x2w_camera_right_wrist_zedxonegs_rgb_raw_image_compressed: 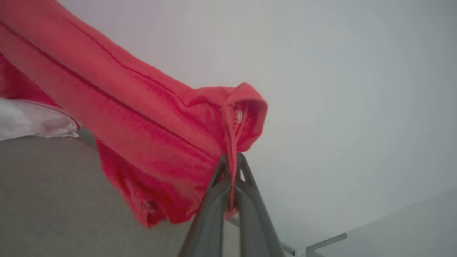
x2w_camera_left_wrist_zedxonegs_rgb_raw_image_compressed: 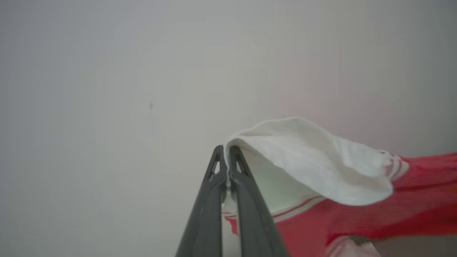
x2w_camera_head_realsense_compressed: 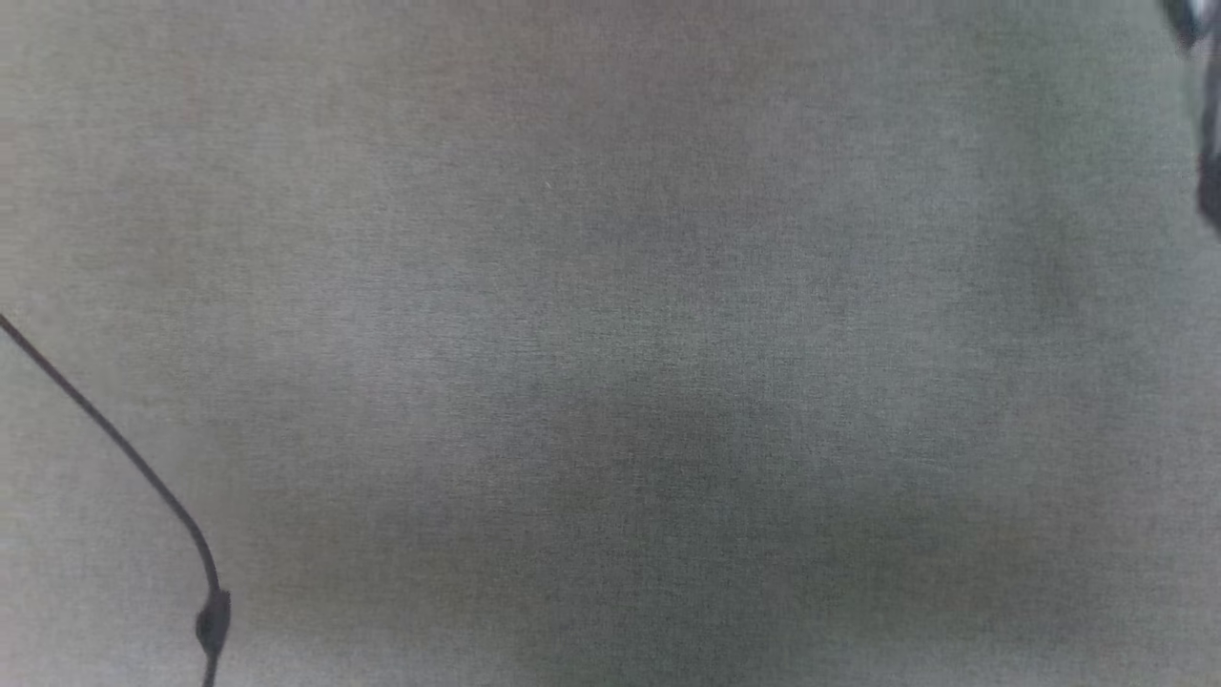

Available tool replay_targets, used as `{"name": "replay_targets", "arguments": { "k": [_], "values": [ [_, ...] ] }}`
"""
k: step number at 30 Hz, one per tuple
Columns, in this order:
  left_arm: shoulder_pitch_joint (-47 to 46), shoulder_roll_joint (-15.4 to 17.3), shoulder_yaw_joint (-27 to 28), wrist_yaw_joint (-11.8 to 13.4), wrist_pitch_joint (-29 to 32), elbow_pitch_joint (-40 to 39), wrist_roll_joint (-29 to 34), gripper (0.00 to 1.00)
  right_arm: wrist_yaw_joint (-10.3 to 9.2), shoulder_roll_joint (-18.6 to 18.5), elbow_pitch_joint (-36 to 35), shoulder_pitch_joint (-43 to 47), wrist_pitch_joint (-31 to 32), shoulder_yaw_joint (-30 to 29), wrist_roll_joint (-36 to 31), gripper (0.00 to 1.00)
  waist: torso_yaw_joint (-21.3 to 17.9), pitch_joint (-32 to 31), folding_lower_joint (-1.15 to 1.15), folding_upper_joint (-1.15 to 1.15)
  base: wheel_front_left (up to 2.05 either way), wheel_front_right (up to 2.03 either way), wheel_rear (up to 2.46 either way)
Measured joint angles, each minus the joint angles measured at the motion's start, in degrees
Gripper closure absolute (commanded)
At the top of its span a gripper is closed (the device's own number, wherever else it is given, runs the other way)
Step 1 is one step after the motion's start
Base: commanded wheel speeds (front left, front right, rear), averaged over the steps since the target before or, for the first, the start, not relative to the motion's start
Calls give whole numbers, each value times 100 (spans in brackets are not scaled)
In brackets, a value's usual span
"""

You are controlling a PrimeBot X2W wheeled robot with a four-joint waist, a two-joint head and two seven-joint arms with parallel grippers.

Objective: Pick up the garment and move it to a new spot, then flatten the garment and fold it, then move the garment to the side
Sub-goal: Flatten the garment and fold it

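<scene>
Fingers of both my grippers are clamped on the garment [x2w_camera_right_wrist_zedxonegs_rgb_raw_image_compressed: 150, 117]: left gripper [x2w_camera_left_wrist_zedxonegs_rgb_raw_image_compressed: 227, 150] pinching its white sleeve edge, right gripper [x2w_camera_right_wrist_zedxonegs_rgb_raw_image_compressed: 232, 159] pinching red hem. Its middle runs off-frame, cut off above a grey surface [x2w_camera_right_wrist_zedxonegs_rgb_raw_image_compressed: 53, 200].

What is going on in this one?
The robot holds the garment, a red shirt, up in the air with both arms. The left tool is shut on the edge of a white sleeve, and the right tool is shut on a bunched red edge. The fabric hangs rumpled between them, with a grey surface beneath. It is not yet flattened or folded.
</scene>
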Motion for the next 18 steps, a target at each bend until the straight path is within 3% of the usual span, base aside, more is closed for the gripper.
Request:
{"name": "replay_targets", "arguments": {
  "k": [3, 10, 16, 18],
  "values": [
    [518, -70, -105, -314, 468, 144, -302, 100, 0, -13, 285, 194, 76, 356, 364, 100, 35, -145, 0, 0, 0, 0, 0],
    [1656, 52, -460, -525, 1501, -176, -890, 100, 0, -10, 279, 908, 414, 1291, 1533, 100, 89, -528, 0, 0, 0, 0, 0],
    [2956, 460, -563, -549, 2339, -1220, -1595, 100, 0, -711, -735, 1803, 1012, 2354, 2905, 100, 140, -879, 0, 0, 0, 0, 0],
    [3439, 650, -533, -427, 2568, -1704, -1777, 100, 0, -1037, -1192, 2123, 1217, 2637, 3350, 100, 153, -982, 0, 0, 0, 0, 0]
  ]
}}
